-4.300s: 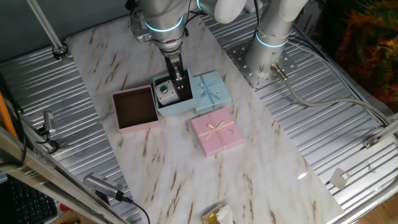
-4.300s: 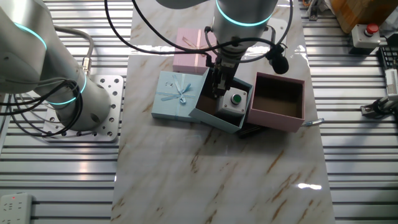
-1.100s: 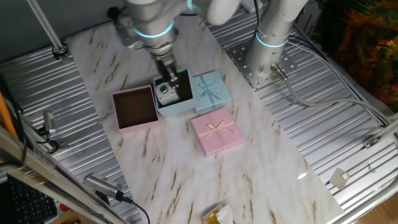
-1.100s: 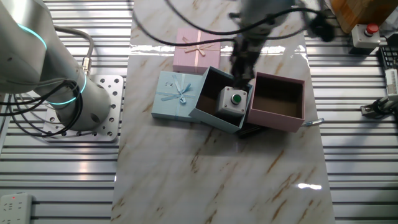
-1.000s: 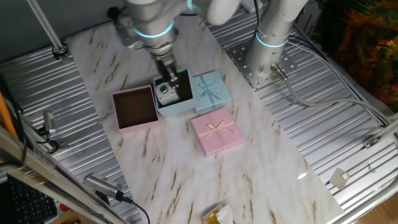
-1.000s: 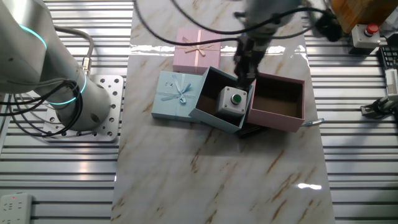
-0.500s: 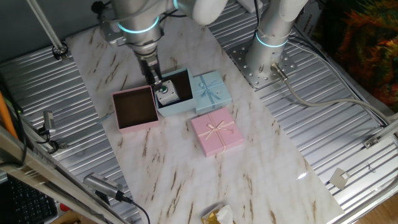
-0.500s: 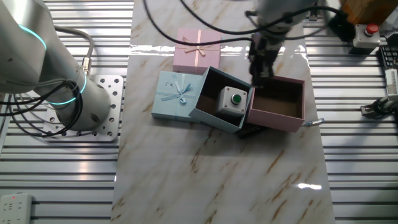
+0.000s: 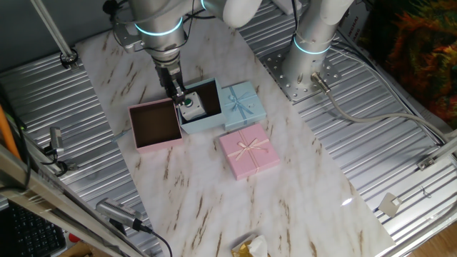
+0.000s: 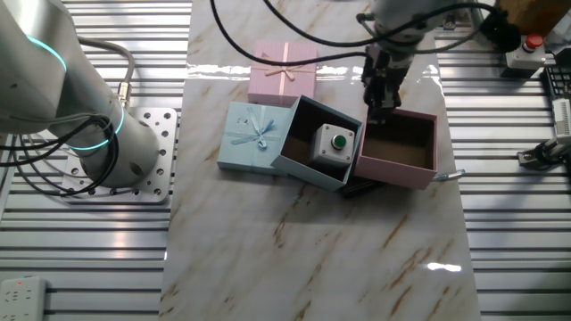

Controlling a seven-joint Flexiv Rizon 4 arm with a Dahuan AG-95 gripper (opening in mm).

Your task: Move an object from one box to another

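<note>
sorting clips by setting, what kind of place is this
Most likely a robotics lab bench, not a home. A marble-patterned board lies on a ribbed aluminium table, a second robot arm is bolted beside it, and a red stop button sits at the edge.

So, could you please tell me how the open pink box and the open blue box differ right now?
The pink box is empty, showing only brown lining; the blue box holds the white object with the green button. In the other fixed view the pink box lies square to the table edges, while the blue box is turned at an angle. Both are open, lidless, brown-lined squares, set side by side.
</note>
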